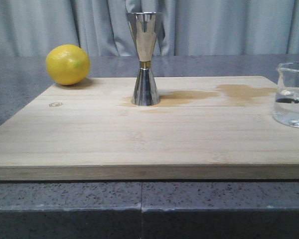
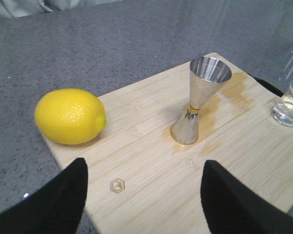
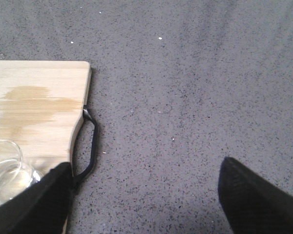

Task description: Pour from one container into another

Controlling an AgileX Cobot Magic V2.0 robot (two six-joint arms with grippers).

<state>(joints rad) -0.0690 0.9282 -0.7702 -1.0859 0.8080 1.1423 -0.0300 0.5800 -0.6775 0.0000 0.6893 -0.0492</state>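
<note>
Grey curtain behind; bamboo board (image 1: pixel 89 134) on speckled counter carries upright jigger (image 1: pixel 145 59), lemon (image 1: pixel 67 64) and beaker (image 1: pixel 292 94) at its right edge. Right gripper (image 3: pixel 144 195), wide and empty, should shift toward the beaker beside its finger, gripping squarely. Left gripper (image 2: pixel 144 195) wide, empty.

Lighting soft, even, slightly cool; all three views adequately exposed.

Front view: lemon (image 1: pixel 68 64) casts a short diffuse shadow onto the far left corner of the cutting board (image 1: pixel 89 134); jigger (image 1: pixel 145 59) shows bright vertical highlights and curtain reflections. Beaker (image 1: pixel 292 94) at the right edge is cut by the frame, glass rim faint. Mild softness and compression grain throughout. Left wrist view: pale glare streaks over the far right corner. Both wrist views: fingers (image 3: pixel 254 200) near the lens read as blurred, featureless black.
</note>
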